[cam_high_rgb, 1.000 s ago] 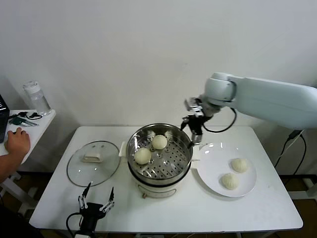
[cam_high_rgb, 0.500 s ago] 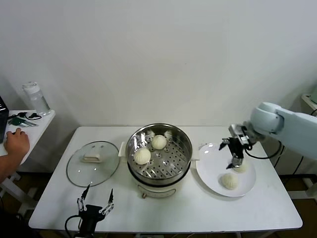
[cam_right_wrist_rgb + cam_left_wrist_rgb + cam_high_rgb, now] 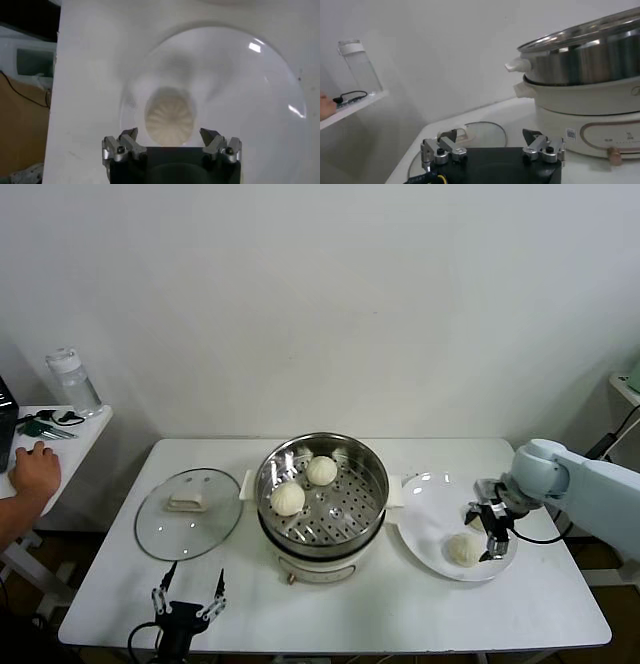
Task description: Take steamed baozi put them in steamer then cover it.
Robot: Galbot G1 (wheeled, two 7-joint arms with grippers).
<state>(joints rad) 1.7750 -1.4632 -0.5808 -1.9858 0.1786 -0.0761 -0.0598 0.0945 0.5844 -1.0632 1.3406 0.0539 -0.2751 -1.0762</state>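
Right pincer (image 3: pixel 487 530), fingers apart, hangs over a pleated off-white dough bun (image 3: pixel 169 120) on the flat white plate (image 3: pixel 425 519). Left pincer (image 3: pixel 185 606) waits apart near the shiny steel steamer (image 3: pixel 320 529), whose small label is unreadable.

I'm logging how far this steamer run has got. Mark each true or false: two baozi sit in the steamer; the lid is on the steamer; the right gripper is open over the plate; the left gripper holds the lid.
1. Two baozi sit in the steamer: true.
2. The lid is on the steamer: false, it lies on the table beside it.
3. The right gripper is open over the plate: true.
4. The left gripper holds the lid: false, it is open and empty near the table's front edge.
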